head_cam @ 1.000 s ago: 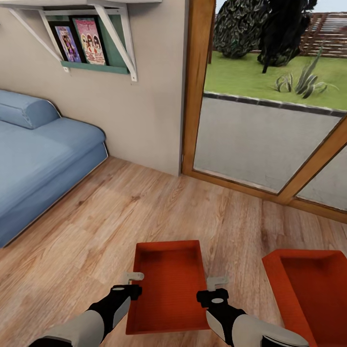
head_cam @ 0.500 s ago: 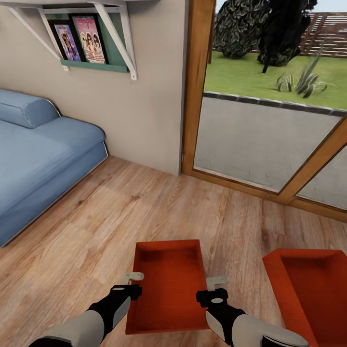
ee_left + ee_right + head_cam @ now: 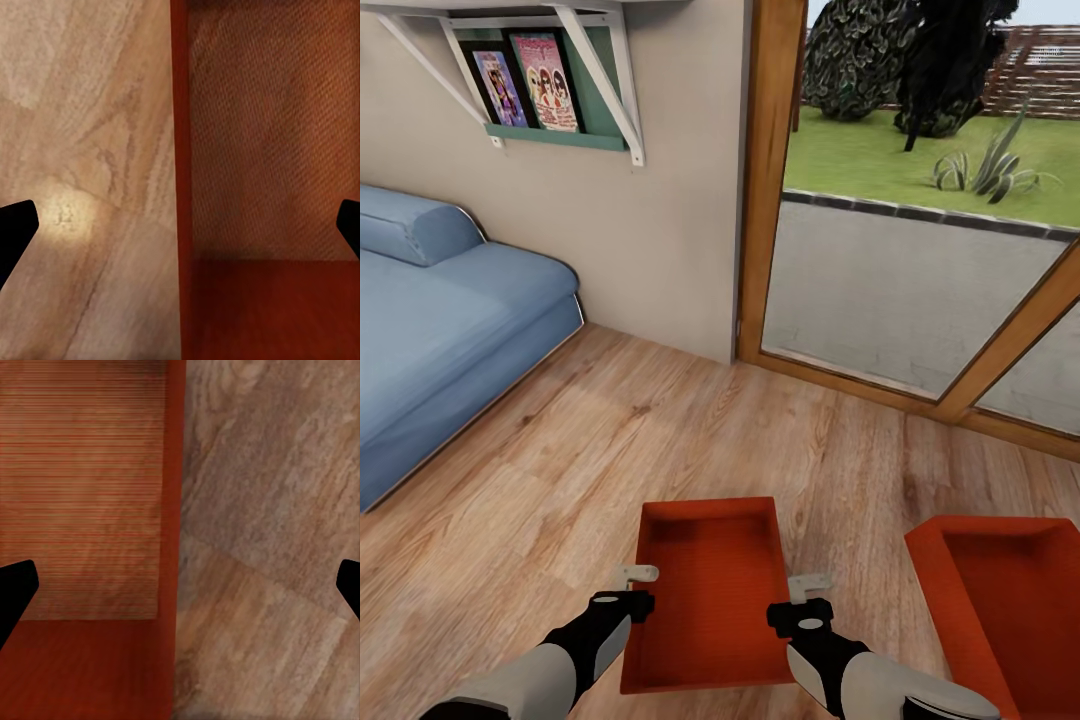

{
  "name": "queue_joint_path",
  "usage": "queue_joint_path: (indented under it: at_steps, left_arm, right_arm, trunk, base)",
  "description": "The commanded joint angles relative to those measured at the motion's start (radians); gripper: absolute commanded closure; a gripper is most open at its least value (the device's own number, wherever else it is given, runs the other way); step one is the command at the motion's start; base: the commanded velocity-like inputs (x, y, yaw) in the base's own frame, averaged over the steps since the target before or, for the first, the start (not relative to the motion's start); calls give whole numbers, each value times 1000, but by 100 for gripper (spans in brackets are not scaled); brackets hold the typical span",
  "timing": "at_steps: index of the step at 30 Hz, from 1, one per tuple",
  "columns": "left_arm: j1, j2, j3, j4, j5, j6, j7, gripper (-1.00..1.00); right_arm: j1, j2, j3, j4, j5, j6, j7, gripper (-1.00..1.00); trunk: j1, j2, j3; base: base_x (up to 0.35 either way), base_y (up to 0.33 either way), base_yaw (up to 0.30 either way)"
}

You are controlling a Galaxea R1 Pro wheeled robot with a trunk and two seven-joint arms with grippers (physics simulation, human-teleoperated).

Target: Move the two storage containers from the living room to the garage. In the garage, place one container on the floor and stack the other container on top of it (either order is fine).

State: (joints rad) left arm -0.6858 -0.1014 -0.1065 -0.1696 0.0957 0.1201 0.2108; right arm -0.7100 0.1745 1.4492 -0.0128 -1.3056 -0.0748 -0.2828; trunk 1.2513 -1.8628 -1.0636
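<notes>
Two orange-red storage containers lie on the light wood-plank living room floor. One container (image 3: 710, 590) is right in front of me, the other (image 3: 1010, 610) is at the lower right, cut by the frame edge. My left gripper (image 3: 637, 577) hangs open over the near container's left wall (image 3: 178, 150), one dark fingertip (image 3: 15, 229) above the planks and the other above the ribbed bottom. My right gripper (image 3: 809, 583) is open over the right wall (image 3: 174, 510) in the same way, with a fingertip (image 3: 15, 592) above the ribbed bottom.
A blue sofa (image 3: 440, 330) fills the left side. A beige wall with a shelf of pictures (image 3: 530, 85) stands behind it. Wood-framed glass doors (image 3: 920, 280) look onto a paved strip and lawn. Bare planks (image 3: 610, 440) stretch between the sofa and the containers.
</notes>
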Motion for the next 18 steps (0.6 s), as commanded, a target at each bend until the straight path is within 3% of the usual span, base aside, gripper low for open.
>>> queue_joint_path:
  at_steps: [1, 11, 18]
  left_arm:
    - [0, 0, -9, -2, 10, 6, 5, -100]
    - [0, 1, -10, -2, 10, 6, 4, -100]
    - [0, 0, -9, -2, 10, 4, 5, -100]
  right_arm:
    - [0, 0, 8, -1, -11, -2, -4, -100]
    - [0, 0, 8, -1, -11, -3, -4, -100]
    - [0, 0, 8, -1, -11, -3, -4, -100]
  trunk:
    - [4, -7, -4]
    - [42, -77, -35]
    - [42, -77, -35]
  base:
    - [0, 0, 0]
    - [0, 0, 0]
    - [0, 0, 0]
